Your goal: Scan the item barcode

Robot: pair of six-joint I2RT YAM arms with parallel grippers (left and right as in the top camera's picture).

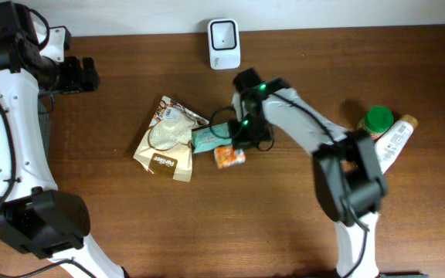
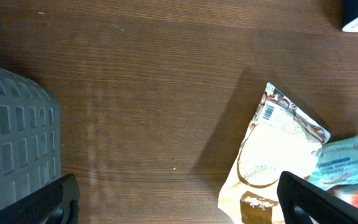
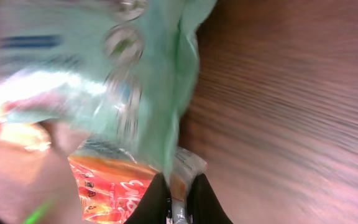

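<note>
A teal packet (image 1: 207, 139) lies mid-table, overlapping a beige snack bag (image 1: 168, 139) and next to an orange packet (image 1: 229, 157). My right gripper (image 1: 242, 133) is shut on the orange packet's sealed end. In the right wrist view the fingers pinch (image 3: 178, 199) that end, and the teal packet sits right against them. The white scanner (image 1: 224, 42) stands at the back centre. My left gripper (image 1: 76, 75) hangs open and empty at the far left. Its fingertips (image 2: 48, 202) are spread wide over bare wood.
A green-lidded jar (image 1: 377, 120) and a white bottle (image 1: 396, 143) sit at the right edge. A grey ribbed basket (image 2: 14, 143) shows at the left of the left wrist view. The beige bag (image 2: 278, 149) shows a barcode on its upper corner.
</note>
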